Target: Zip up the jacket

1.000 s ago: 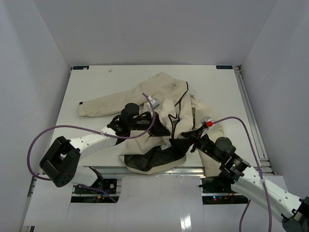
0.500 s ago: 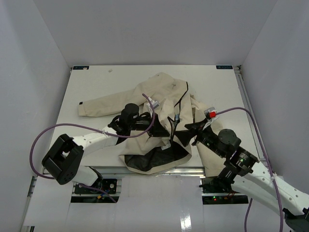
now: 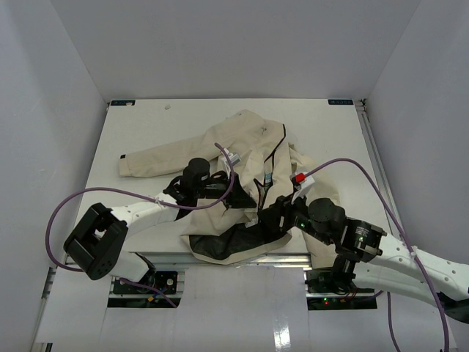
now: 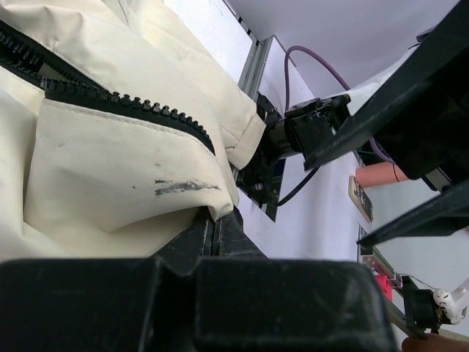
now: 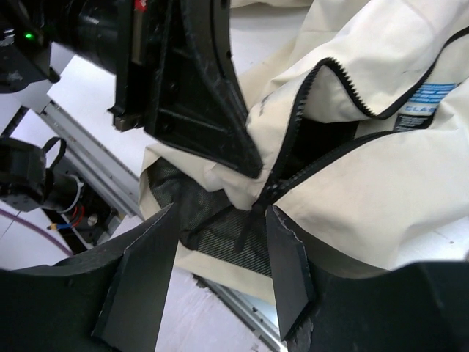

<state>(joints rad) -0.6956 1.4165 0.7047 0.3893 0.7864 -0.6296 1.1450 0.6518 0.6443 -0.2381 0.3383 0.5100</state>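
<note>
Currently the left gripper [image 4: 216, 222] is fully closed, its fingertips pinching the edge of the jacket [image 4: 110, 169] just below a row of dark zipper teeth [image 4: 124, 106]. The right gripper [image 5: 222, 214] has its jaws apart, one finger on each side of the zipper slider [image 5: 256, 209], where the two tooth rows meet; it grips nothing. A blue-and-white label [image 5: 421, 103] inside the front carries a line starting "CLA"; the rest is not legible. The jacket is cream-beige with a black lining [image 5: 220, 235] exposed at the hem and a dark scuff [image 4: 176, 187] near the pinched edge. It lies crumpled mid-table [image 3: 146, 125], front unzipped, one sleeve [image 3: 168, 152] stretched left, hem at the near edge
</note>
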